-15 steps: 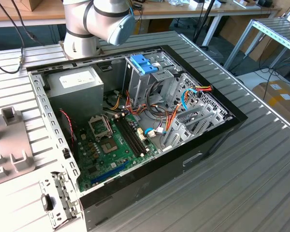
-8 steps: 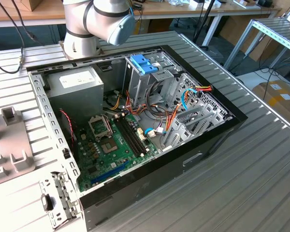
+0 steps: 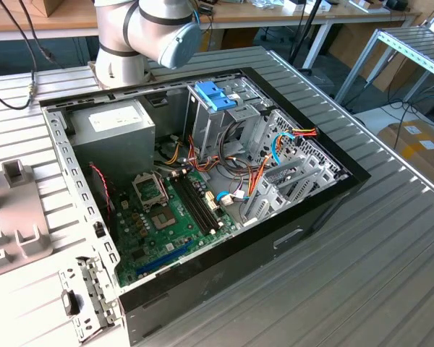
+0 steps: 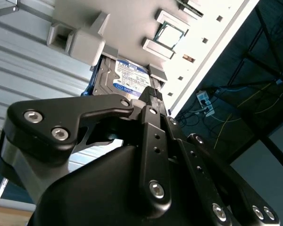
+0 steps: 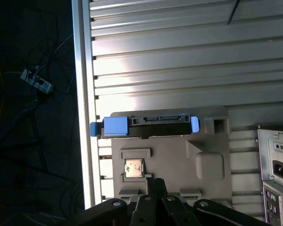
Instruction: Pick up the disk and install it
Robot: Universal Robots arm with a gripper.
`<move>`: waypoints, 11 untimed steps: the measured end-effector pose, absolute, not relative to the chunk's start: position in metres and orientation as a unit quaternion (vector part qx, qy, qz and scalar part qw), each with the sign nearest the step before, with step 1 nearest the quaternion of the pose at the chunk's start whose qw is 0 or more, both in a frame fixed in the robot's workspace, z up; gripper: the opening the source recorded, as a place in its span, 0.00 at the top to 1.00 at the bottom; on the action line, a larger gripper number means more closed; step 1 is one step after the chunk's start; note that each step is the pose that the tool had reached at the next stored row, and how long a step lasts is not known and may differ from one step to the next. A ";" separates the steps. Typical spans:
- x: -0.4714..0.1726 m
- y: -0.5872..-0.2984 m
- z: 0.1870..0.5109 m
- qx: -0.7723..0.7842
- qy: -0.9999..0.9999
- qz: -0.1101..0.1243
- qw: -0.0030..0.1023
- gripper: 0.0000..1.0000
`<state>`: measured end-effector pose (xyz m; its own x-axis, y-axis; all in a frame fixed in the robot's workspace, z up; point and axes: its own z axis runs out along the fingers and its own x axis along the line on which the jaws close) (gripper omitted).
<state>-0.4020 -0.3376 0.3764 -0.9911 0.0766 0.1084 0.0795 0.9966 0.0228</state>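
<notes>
The disk [image 5: 146,121] sits in the grey holder [image 5: 207,165] on the ribbed metal table [image 5: 179,56], with its blue tab [image 5: 115,126] toward the table's edge. The gripper [image 5: 155,181] hovers over the holder, apart from the disk, its fingers pressed together and pinching nothing. The open computer case [image 3: 224,181] stands beside the holder.

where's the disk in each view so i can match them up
Exterior view: the grey fixture that seems to hold it lies at the exterior view's left edge.
Second wrist view: the disk stands in that fixture, label face showing.
First wrist view: the disk shows edge-on, blue carrier at both ends, in the fixture.
Shared landmark: the grey fixture.
</notes>
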 end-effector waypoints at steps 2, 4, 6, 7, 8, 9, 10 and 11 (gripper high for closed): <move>-0.402 -0.338 0.376 -0.039 -0.998 -0.014 0.054 0.89; -0.402 -0.338 0.376 -0.039 -0.998 -0.013 0.054 0.89; -0.402 -0.338 0.376 -0.033 -0.998 -0.013 0.054 0.89; -0.402 -0.338 0.376 -0.029 -0.998 -0.013 0.054 0.89; -0.402 -0.338 0.376 -0.025 -0.998 -0.013 0.054 0.89; -0.402 -0.338 0.376 -0.017 -0.998 -0.012 0.054 0.89; -0.402 -0.338 0.376 -0.011 -0.998 -0.012 0.054 0.89; -0.402 -0.338 0.376 -0.008 -0.998 -0.012 0.054 0.89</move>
